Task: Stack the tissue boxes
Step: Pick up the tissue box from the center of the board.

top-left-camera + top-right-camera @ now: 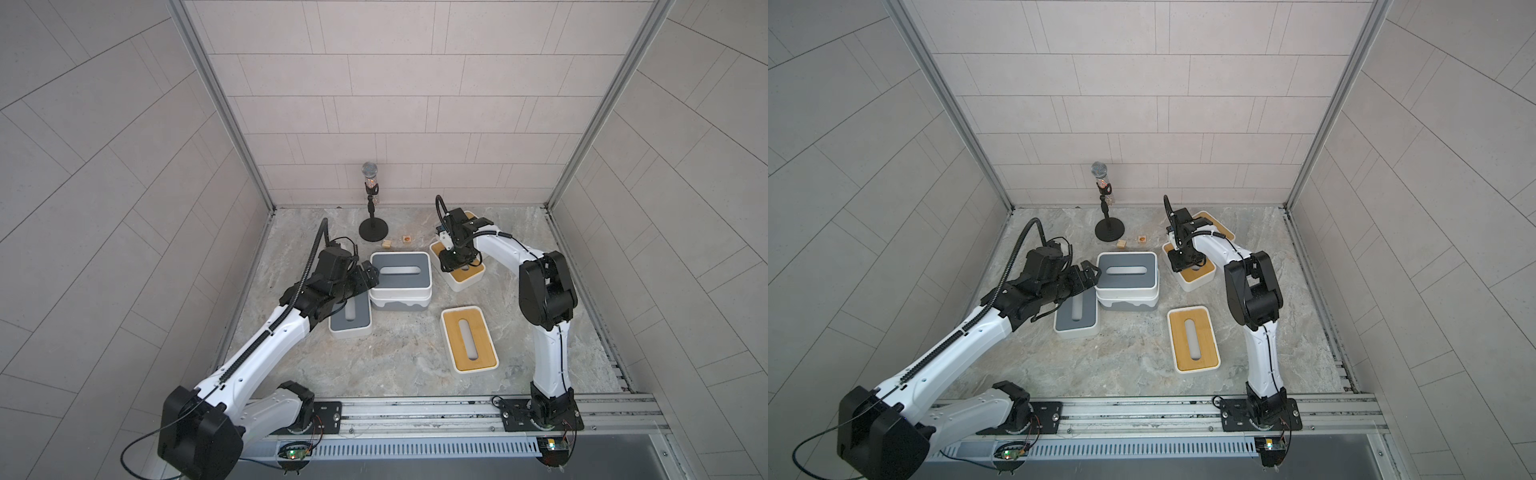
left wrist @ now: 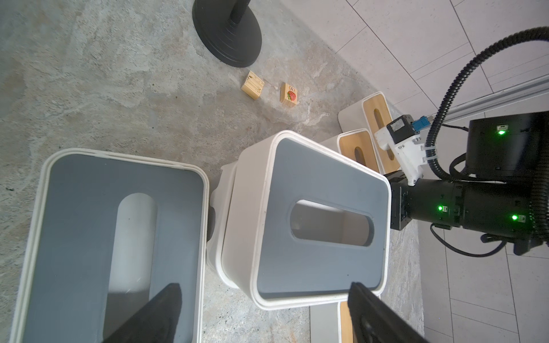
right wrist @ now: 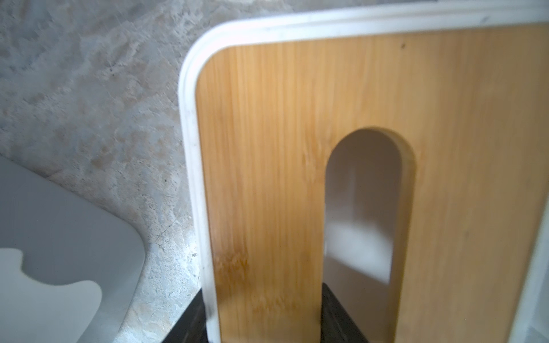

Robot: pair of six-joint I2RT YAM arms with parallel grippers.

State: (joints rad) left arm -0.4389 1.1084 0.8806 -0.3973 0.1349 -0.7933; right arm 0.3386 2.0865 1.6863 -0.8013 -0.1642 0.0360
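Marbled grey tabletop (image 1: pixel 374 374) inside tiled walls. Right claw (image 1: pixel 455 264) clenched on white rounded tissue box with bamboo-tan slotted lid (image 1: pixel 467 277), right of centre in both top views. Wrist view shows one finger down the oval slot and one outside the wall, likely because the box is too wide to span. Left claw (image 1: pixel 371 274) released, jaws wide, just beside grey-lidded white box (image 1: pixel 400 272), which is stacked on white box with grey base (image 1: pixel 399 306) at centre, probably the stack to build on. Bamboo box lifted or not: cannot tell
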